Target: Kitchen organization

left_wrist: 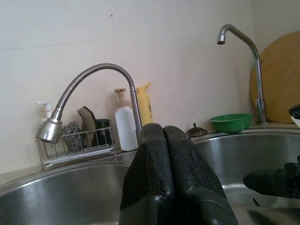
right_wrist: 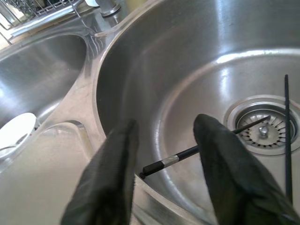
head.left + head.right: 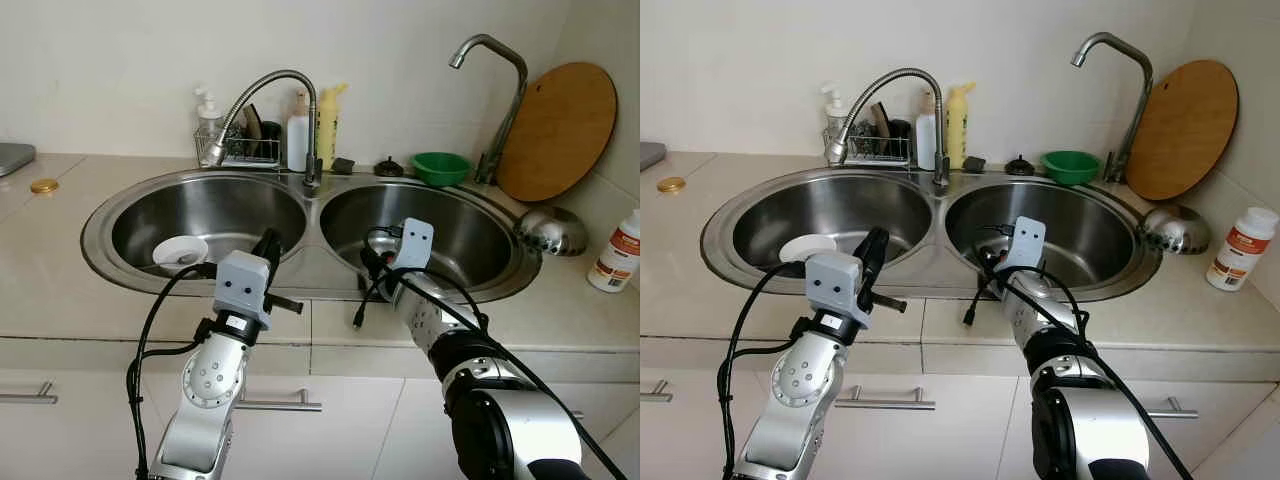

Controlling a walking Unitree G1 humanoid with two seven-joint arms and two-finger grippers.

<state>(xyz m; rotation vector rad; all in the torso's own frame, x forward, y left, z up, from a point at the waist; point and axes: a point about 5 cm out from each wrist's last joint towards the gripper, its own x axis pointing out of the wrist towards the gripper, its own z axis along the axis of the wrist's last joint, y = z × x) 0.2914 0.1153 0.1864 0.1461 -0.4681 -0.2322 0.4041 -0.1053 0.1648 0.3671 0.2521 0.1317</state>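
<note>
A double steel sink [image 3: 320,265] is set in the beige counter. A black chopstick with a silver end [image 2: 197,150] lies on the right basin's floor by the drain [image 2: 263,131], and a second thin black stick [image 2: 286,136] lies beside it. My right gripper [image 2: 166,124] hangs open just inside that basin's front rim, above the silver end, with nothing between its fingers. My left gripper [image 3: 268,243] is shut and empty over the front edge of the left basin, near the divider. A white dish [image 3: 180,250] rests in the left basin.
A flexible tap [image 3: 262,100] and a tall tap [image 3: 500,90] stand behind the sink. A wire rack [image 3: 240,150], a white bottle [image 3: 298,135] and a yellow bottle [image 3: 326,125] line the back. A green bowl [image 3: 441,166], a round wooden board [image 3: 556,130], a steel bowl [image 3: 550,230] and a labelled bottle [image 3: 614,252] are on the right. A gold lid [image 3: 43,185] lies far left.
</note>
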